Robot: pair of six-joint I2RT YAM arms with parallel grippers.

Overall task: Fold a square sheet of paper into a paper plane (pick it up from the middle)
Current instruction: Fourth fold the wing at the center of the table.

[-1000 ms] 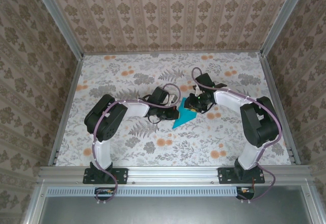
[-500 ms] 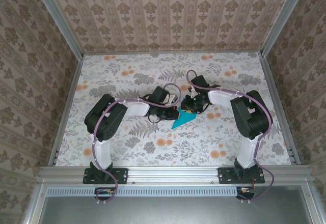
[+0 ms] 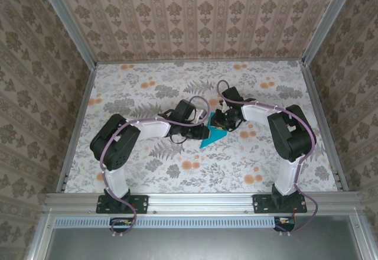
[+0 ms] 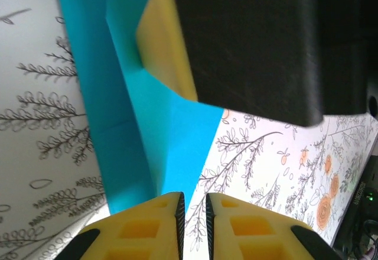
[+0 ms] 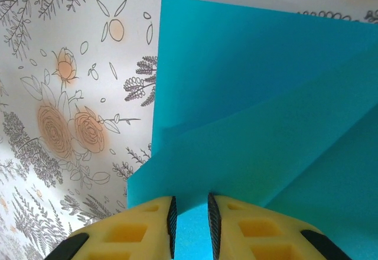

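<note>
as it lies, teal paper plane (image 3: pixel 209 139), creased

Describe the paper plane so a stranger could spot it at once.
On the floral table, look to the middle, where the two arms' yellow fingers come together. The paper plane is right there: a flat, folded teal-blue sheet with one sharp point, the only blue thing against the flower print.
</note>
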